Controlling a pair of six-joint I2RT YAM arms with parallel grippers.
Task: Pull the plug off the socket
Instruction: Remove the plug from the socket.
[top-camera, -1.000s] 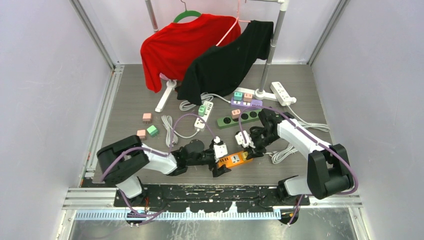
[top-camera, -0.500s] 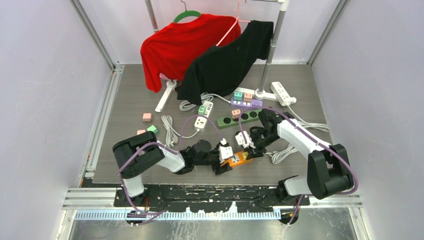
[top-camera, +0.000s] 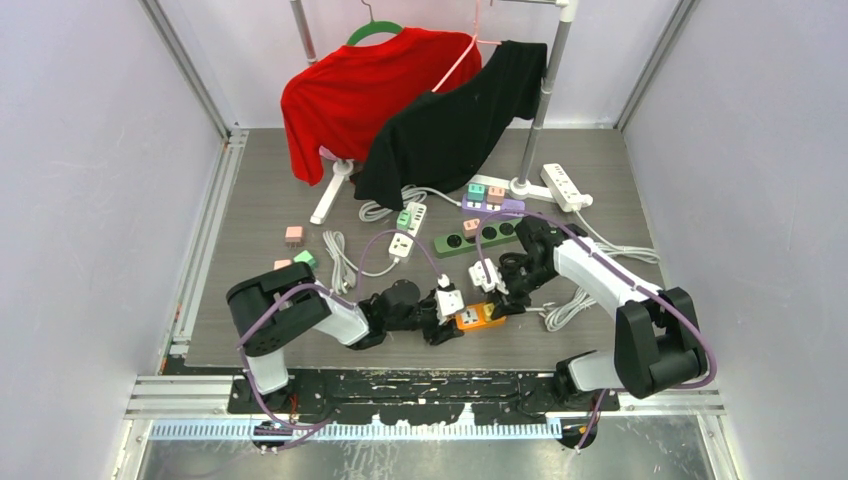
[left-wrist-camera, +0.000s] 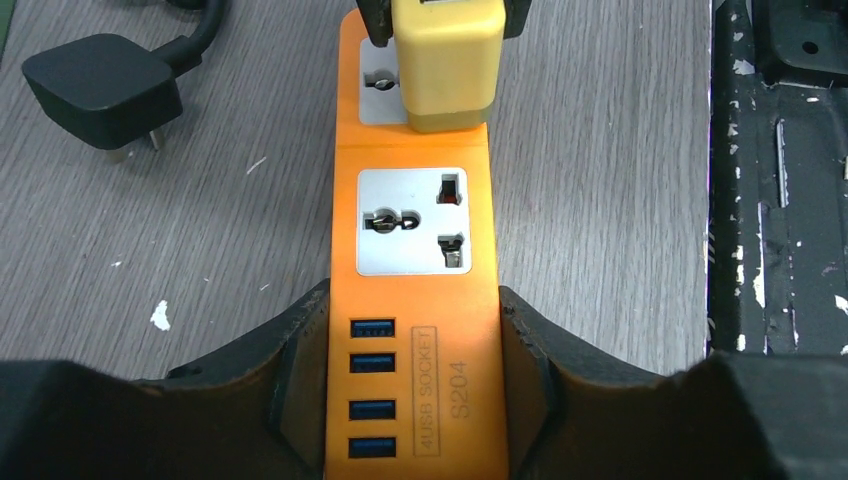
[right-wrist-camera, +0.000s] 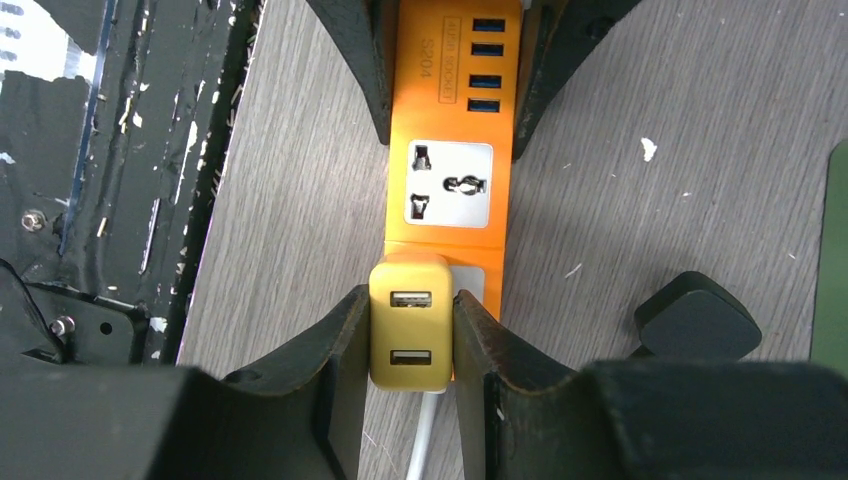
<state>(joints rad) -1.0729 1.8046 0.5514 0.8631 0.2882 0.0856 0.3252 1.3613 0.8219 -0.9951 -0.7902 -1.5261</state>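
Your right fingers (right-wrist-camera: 335, 380) are clamped on the two flat sides of the yellow plug (right-wrist-camera: 410, 335), which sits seated in the end outlet of the orange socket strip (left-wrist-camera: 415, 300). Your left fingers (left-wrist-camera: 260, 380) press against both long edges of the strip at its USB end, pinning it to the counter (left-wrist-camera: 600, 200). One free outlet lies between the two pairs of fingers.

The plug looks like a light, rigid block with smooth plastic faces, so it will likely slip before it bends. Hold it low, close to the strip. Draw it straight out along its pins. The strip is light too and would probably rise with the plug unless you hold it down.
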